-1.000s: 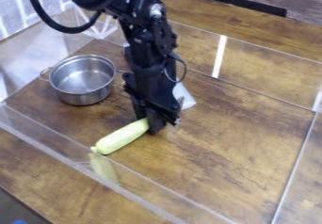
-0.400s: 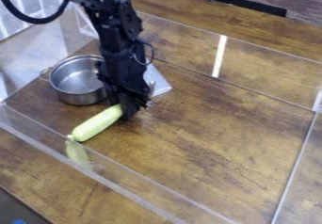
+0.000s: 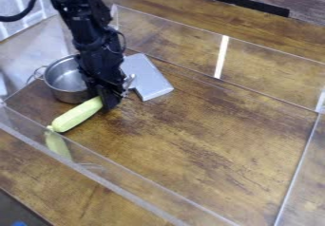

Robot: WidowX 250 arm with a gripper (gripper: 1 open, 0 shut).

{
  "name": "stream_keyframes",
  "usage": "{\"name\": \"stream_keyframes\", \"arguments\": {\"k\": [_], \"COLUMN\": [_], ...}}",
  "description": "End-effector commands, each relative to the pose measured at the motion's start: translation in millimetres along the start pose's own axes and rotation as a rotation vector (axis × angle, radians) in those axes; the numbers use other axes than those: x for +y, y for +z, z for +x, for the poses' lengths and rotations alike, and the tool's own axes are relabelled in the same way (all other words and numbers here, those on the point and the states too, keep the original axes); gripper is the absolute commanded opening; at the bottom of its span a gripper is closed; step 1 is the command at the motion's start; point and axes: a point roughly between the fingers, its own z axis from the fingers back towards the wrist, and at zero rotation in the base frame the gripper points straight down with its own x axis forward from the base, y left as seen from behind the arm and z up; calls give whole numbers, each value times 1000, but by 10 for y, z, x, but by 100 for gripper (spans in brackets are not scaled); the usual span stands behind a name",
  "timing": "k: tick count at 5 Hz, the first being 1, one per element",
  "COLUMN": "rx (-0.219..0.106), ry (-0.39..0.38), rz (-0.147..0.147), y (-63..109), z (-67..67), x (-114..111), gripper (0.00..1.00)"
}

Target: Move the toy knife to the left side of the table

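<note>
Presently: 1 table (image 3: 222,144), dark brown wood grain, edged by clear plastic walls (image 3: 127,197). 1 black robot arm with gripper (image 3: 112,95), reaching down at the far left of the view; shifted further left and away from the viewer over the last second, uncovering more of the blade. 1 metal pot (image 3: 61,76), silver, just beside the gripper and partly behind it, its rim close to the arm. 1 toy knife (image 3: 150,77), broad light-grey blade flat on the wood, left of the table's middle; it slid left at first, then came to rest while the gripper went on. Its handle is out of sight. 1 pale yellow toy vegetable (image 3: 76,114), running from beneath the fingertips towards the near wall; it has travelled with the gripper. Gripper condition: fingers pressed together; whether they pinch the yellow vegetable or merely push it cannot be told. Bearing of knife to gripper: just to the right of it in view and slightly farther back, apparently not held. Consequence, by judgement: partial progress leftward, with the knife probably left behind and a fresh approach needed.
</note>
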Motion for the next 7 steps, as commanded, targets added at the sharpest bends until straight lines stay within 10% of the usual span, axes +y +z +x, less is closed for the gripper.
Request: {"name": "stream_keyframes", "arguments": {"k": [1,7], "rx": [-56,-53], "ry": [45,98], "rz": [12,-103], "y": [199,154], "z": [-17,139], "x": [186,306], "gripper": [0,0]}}
